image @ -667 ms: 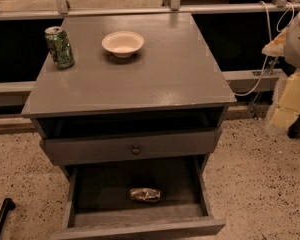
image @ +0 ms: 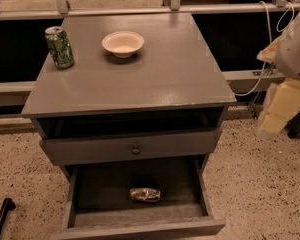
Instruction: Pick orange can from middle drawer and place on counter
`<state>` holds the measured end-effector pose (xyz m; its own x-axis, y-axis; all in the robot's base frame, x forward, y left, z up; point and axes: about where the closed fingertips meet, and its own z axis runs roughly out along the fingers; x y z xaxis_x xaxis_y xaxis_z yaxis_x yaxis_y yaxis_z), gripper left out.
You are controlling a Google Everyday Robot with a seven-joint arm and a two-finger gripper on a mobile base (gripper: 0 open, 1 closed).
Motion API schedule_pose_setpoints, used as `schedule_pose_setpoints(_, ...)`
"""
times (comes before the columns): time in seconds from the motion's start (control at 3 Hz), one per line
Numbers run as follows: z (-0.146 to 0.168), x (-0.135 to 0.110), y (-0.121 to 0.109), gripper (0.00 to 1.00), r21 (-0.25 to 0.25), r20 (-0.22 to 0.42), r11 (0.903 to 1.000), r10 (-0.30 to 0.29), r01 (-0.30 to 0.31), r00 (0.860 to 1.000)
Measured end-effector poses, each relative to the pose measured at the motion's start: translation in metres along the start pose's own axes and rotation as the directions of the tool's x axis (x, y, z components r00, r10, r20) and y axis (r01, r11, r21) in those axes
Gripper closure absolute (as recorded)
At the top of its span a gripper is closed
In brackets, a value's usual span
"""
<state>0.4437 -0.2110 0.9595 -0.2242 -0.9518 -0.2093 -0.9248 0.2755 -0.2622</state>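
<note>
The orange can (image: 145, 194) lies on its side on the dark floor of the open middle drawer (image: 204, 194), near the middle. The drawer is pulled out at the bottom of the cabinet. The counter (image: 155, 76) is the grey cabinet top above it. My gripper (image: 274, 124) hangs blurred at the right edge of the view. It is beside the cabinet at about counter height, well above and to the right of the can, and holds nothing that I can see.
A green patterned can (image: 59, 47) stands at the counter's back left. A white bowl (image: 123, 43) sits at the back middle. A closed drawer front with a round knob (image: 135, 149) is above the open drawer. A black bar (image: 1, 218) lies on the speckled floor at the lower left.
</note>
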Motion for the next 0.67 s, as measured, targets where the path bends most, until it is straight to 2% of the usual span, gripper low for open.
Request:
schedule_pose_setpoints(0.33, 0.051, -0.012, 0.021, 0.00, 0.012, 0.028, 0.9986, -0.052, 0.052, 0.998)
schedule_pose_setpoints(0.67, 0.072, -0.013, 0.023, 0.00, 0.027, 0.034, 0.9982, -0.055, 0.054, 0.998)
